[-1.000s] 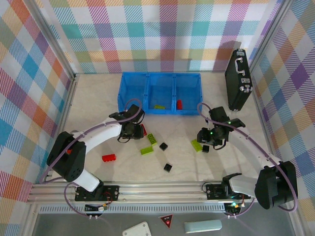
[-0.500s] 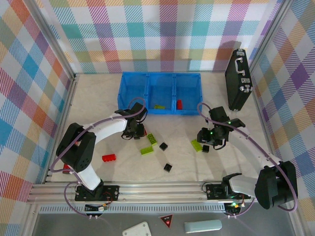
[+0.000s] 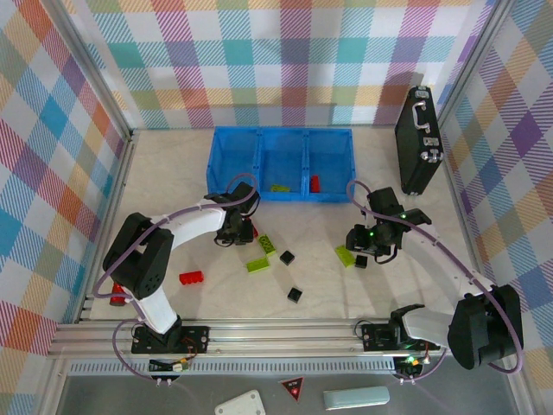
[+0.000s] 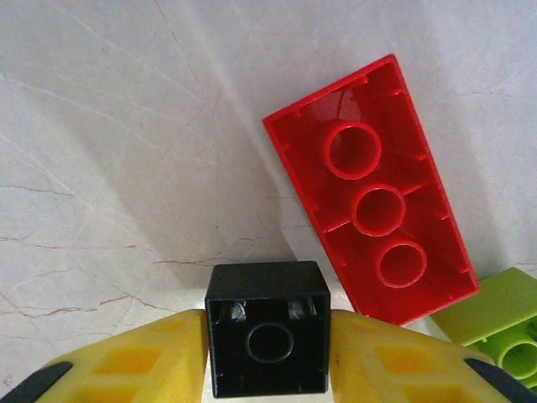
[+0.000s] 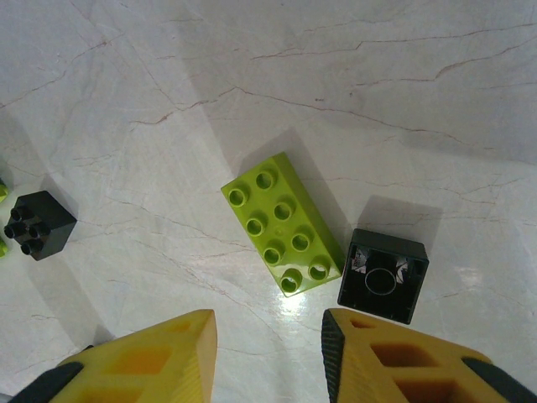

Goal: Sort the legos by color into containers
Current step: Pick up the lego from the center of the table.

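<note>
1. The left gripper (image 4: 268,357) is closing on a black brick (image 4: 268,323), hollow side up, with a yellow finger at each flank.
2. Just beyond it lies an upturned red brick (image 4: 369,201), and a lime-green brick (image 4: 495,323) sits at its near corner.
3. The right gripper (image 5: 268,353) hangs with its fingers spread over a studded lime brick (image 5: 281,222). A second black piece (image 5: 383,275) lies just beside that.
4. Farther back is the blue tray (image 3: 232,164). A lime piece (image 3: 279,188) lies in the middle compartment and a red piece (image 3: 315,182) in the right one. The black briefcase (image 3: 417,138) is off to the right.

No lettering, number or brand can be read anywhere. A small red triangular sign (image 3: 293,388) lies on the grey ledge (image 3: 104,399) at the near edge; its marking is too small to tell.
</note>
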Action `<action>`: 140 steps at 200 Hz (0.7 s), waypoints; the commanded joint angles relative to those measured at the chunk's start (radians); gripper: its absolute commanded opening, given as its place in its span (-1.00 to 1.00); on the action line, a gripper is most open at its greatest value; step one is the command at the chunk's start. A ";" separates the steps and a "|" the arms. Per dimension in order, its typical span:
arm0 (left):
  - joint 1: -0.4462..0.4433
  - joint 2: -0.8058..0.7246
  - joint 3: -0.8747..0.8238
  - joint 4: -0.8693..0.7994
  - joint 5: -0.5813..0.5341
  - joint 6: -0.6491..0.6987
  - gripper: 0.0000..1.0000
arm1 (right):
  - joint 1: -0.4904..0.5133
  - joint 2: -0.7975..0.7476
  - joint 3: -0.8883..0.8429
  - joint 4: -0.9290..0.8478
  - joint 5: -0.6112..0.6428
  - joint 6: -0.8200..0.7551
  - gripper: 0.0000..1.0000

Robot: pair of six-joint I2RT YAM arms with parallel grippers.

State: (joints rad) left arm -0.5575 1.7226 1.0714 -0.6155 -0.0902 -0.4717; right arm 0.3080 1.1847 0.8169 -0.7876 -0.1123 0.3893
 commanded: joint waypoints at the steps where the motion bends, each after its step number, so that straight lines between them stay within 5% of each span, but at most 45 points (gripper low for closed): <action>1: 0.011 0.012 -0.008 0.006 -0.004 -0.001 -0.20 | 0.006 -0.017 0.007 -0.022 -0.004 0.018 -0.20; 140: 0.044 -0.050 0.094 -0.084 -0.018 0.054 -0.32 | 0.006 -0.012 0.028 -0.030 -0.009 0.020 -0.21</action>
State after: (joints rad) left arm -0.5411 1.7226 1.1248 -0.6556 -0.1051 -0.4473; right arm 0.3080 1.1835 0.8173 -0.7906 -0.1127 0.4042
